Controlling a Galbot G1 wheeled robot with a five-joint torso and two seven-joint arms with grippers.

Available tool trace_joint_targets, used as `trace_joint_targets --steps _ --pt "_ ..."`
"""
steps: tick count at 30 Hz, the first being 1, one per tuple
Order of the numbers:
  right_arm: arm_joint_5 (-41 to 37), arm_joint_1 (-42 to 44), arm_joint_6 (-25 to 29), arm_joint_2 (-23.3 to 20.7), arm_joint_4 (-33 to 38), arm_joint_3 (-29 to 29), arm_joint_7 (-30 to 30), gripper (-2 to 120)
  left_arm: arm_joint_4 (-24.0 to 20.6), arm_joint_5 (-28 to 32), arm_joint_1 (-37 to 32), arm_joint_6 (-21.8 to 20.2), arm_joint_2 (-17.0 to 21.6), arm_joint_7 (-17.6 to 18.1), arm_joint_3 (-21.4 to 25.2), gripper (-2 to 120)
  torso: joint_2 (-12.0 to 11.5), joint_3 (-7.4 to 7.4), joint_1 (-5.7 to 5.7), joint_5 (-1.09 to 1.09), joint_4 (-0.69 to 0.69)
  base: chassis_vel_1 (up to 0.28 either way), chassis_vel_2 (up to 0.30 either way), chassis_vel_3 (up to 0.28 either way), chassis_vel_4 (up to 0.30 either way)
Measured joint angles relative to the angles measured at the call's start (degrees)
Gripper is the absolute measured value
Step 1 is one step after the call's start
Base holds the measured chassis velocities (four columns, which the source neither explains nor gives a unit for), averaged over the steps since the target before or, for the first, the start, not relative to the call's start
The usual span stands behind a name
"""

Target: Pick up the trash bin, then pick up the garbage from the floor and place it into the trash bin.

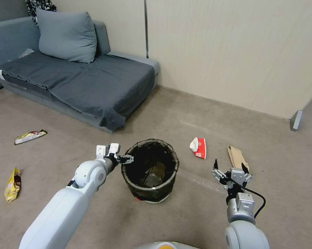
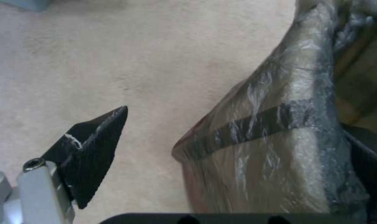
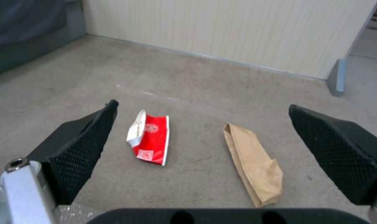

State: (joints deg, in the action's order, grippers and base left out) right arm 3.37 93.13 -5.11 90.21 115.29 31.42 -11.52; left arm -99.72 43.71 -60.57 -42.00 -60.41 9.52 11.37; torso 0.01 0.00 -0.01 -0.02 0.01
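Note:
The trash bin [image 1: 150,169] stands upright on the floor [image 1: 183,114], its dark liner folded over the rim. My left gripper [image 1: 126,159] is at the bin's left rim. In the left wrist view this gripper [image 2: 227,152] is open and straddles the bagged bin wall [image 2: 279,149], with one finger [image 2: 89,149] outside on the carpet side. My right gripper [image 1: 231,169] hangs open to the right of the bin. Ahead of it lie garbage pieces, a red-and-white wrapper [image 1: 198,147] [image 3: 149,140] and a tan paper bag [image 1: 237,157] [image 3: 255,165], seen between the right gripper's [image 3: 209,152] spread fingers.
Two yellow snack packets [image 1: 30,136] [image 1: 12,180] lie on the carpet at the far left. A grey sofa [image 1: 76,79] with a cushion fills the back left. A beige wall [image 1: 232,52] runs behind, with a grey post foot [image 1: 296,120] at the right.

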Motion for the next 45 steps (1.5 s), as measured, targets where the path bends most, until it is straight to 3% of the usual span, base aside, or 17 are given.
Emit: trace_joint_targets --steps 15,27,34,40,42,45 --pt "0.39 -0.33 0.09 0.03 -0.98 0.10 -0.28 100 -2.84 0.10 -0.43 -0.09 -0.11 -0.82 -3.83 100 0.00 0.00 0.00 0.03 0.00 0.000 0.000 0.000 0.000" --pt "0.44 -0.70 0.18 0.05 -1.43 0.20 -0.49 100 -2.32 -0.95 -0.40 -0.05 -0.35 -0.21 -4.72 99 0.01 -0.01 0.00 0.05 0.00 0.000 0.000 0.000 0.000" --pt "0.45 -0.95 0.19 0.08 -1.68 0.18 -0.73 100 -1.90 -0.58 -0.54 -0.03 -0.33 0.34 -4.65 85 0.01 -0.01 -0.01 0.04 0.00 0.000 0.000 0.000 0.000" --pt "0.55 -1.24 0.14 0.17 -1.75 0.11 -0.84 100 -1.88 0.56 -0.62 -0.03 -0.21 0.76 -4.59 63 0.00 -0.01 0.00 0.04 0.00 0.000 0.000 0.000 0.000" --pt "0.55 -1.24 0.13 0.17 -1.75 0.11 -0.84 100 -1.88 0.60 -0.62 -0.03 -0.21 0.77 -4.59 61 0.00 -0.01 0.00 0.03 0.00 0.000 0.000 0.000 0.000" --pt "0.58 -1.20 0.10 0.14 -1.80 0.13 -0.87 100 -1.85 0.81 -0.63 -0.03 -0.23 0.64 -4.51 44 0.00 0.00 0.00 0.03 0.00 0.000 0.000 0.000 0.000"
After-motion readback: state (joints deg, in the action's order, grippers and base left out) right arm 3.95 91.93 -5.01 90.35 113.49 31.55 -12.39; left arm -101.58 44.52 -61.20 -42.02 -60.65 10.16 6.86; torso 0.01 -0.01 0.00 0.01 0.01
